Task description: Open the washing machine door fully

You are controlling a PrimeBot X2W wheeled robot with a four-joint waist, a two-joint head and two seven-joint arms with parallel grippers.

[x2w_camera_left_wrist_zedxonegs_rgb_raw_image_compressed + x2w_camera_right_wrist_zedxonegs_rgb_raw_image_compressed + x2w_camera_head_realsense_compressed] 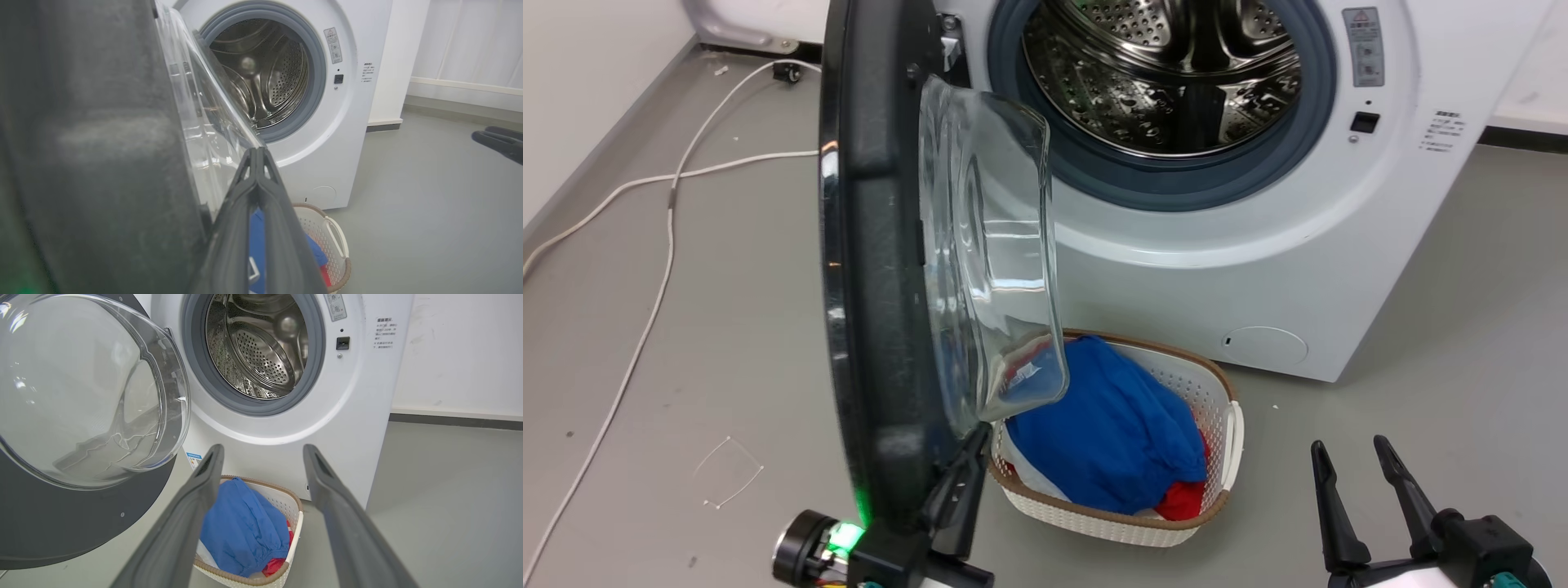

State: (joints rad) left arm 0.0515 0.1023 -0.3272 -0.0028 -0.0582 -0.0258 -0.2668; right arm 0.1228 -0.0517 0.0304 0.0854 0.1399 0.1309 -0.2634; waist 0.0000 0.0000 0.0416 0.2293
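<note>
The washing machine (1258, 245) stands with its steel drum (1168, 73) exposed. The washing machine door (866, 286) is swung out toward me, almost edge-on, its black ring on the left and its glass bowl (988, 245) bulging right. My left gripper (978, 434) is shut at the door's lower edge, on the inner side beside the glass. In the left wrist view the door (102, 163) looms just left of the closed left gripper (257, 153). My right gripper (1349, 445) hangs open over the floor at the lower right, holding nothing. The right wrist view looks between its spread fingers (212, 457) at the laundry basket and the machine's lower front.
A white woven basket (1233, 408) with blue and red laundry sits on the floor under the door's glass, in front of the machine. A white cable (670, 212) trails across the grey floor on the left, near the wall. Open floor lies right of the machine.
</note>
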